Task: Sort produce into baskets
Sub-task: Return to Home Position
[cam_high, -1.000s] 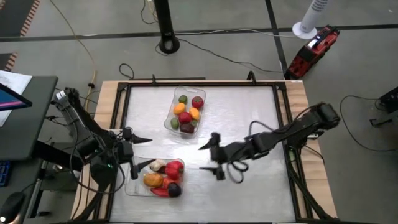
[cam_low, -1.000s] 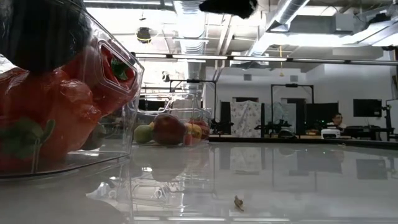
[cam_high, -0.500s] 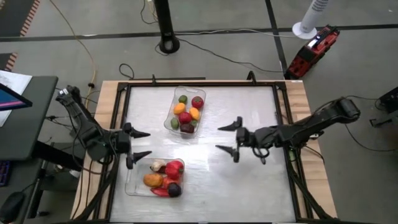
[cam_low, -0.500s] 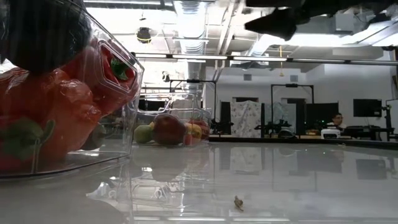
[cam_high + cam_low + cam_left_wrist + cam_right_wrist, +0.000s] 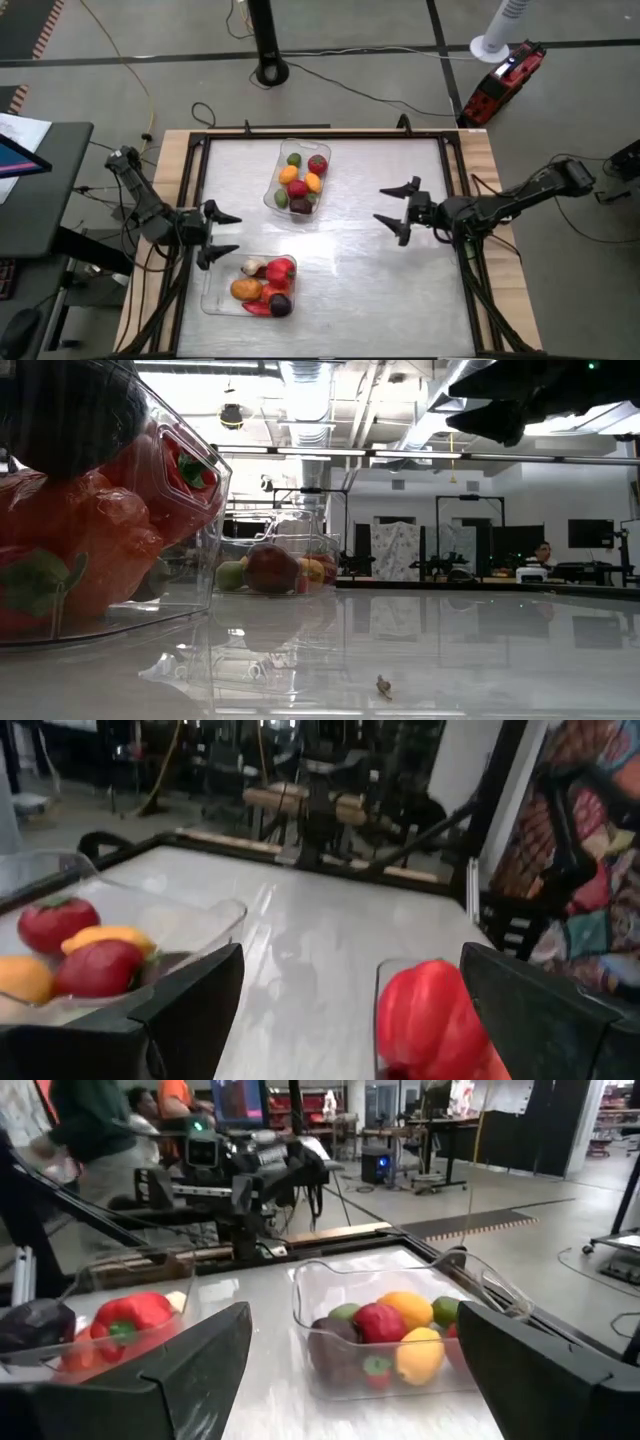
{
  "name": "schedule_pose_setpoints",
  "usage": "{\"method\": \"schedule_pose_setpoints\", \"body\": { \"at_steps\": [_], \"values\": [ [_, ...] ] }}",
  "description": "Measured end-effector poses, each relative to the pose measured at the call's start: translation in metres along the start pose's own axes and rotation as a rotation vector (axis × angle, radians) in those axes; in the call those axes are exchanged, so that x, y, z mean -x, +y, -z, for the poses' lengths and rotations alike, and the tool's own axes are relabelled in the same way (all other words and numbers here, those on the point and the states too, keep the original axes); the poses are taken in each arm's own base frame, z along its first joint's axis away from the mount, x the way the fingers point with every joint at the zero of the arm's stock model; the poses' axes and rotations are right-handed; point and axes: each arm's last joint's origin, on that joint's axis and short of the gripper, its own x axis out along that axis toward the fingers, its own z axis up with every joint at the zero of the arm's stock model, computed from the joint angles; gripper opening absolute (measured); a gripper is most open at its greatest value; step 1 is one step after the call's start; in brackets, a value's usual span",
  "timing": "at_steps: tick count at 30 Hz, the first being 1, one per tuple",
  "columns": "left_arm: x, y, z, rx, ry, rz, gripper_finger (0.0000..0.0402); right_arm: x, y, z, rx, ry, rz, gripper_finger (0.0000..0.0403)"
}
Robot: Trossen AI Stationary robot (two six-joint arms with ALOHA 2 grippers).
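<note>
My left wrist view cuts the red pepper [image 5: 428, 1018] off at the frame edge; the low view loses the near basket [image 5: 203, 588] past its left side (pieces inside overlap, indistinguishable).

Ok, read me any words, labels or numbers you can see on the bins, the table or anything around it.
No text can be read.
Top bin and bottom bin: no print shows.
Red device on the floor: any marks too small to read.
Screen left of the table: too small to read.
</note>
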Motion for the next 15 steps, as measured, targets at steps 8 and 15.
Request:
{"method": "schedule_pose_setpoints", "body": {
  "at_steps": [8,15],
  "values": [
    [0.004,0.014,-0.005,-0.018,-0.12,-0.064,0.0345,0.021,-0.012,-0.004,-0.019,-0.052,-0.029,0.0376],
    [0.0,0.024,-0.008,-0.049,-0.149,-0.137,0.0294,0.043,-0.026,-0.008,-0.012,-0.061,-0.026,0.0376]
  ]
}}
